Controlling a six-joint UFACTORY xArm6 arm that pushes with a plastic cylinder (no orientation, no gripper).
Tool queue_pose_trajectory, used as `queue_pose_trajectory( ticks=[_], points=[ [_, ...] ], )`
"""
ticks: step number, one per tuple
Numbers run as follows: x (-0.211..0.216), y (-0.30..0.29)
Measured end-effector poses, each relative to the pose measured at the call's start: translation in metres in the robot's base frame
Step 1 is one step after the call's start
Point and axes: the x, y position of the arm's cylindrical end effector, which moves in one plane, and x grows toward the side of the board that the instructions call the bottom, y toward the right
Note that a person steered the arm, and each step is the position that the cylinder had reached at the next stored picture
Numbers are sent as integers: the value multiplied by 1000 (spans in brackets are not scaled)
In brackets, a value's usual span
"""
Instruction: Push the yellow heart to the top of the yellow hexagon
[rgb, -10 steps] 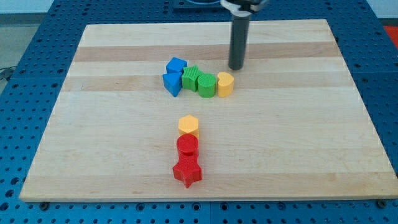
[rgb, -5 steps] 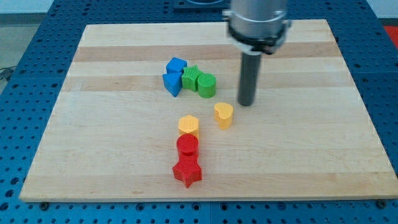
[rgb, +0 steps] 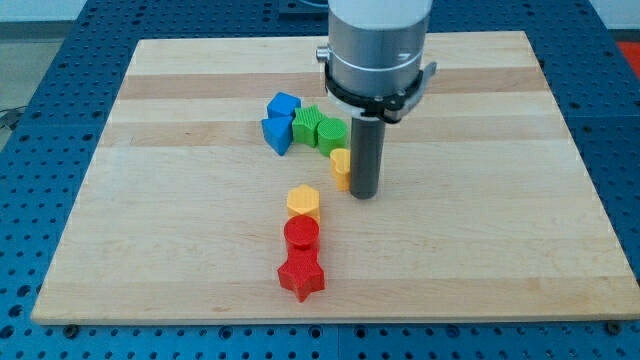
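The yellow heart (rgb: 341, 166) lies near the board's middle, partly hidden behind my rod. My tip (rgb: 364, 193) touches the board just right of it, against its right side. The yellow hexagon (rgb: 303, 202) lies below and left of the heart, a short gap apart. The heart sits just below the green blocks.
Two blue blocks (rgb: 279, 120) and two green blocks (rgb: 320, 130) cluster above the heart. A red cylinder (rgb: 301, 235) and a red star (rgb: 301, 275) line up below the hexagon. The wooden board (rgb: 480, 240) rests on a blue perforated table.
My rod swung from above the heart down to its right, then left against it. The heart slid down from beside the green blocks, then shifted up-left.
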Motion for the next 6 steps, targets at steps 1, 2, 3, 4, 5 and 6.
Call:
queue_pose_trajectory(
  ticks=[1, 2, 3, 4, 5, 6],
  points=[
    [9, -13],
    [46, 16],
    [8, 34],
    [-36, 26],
    [-36, 19],
    [-35, 0]
  ],
)
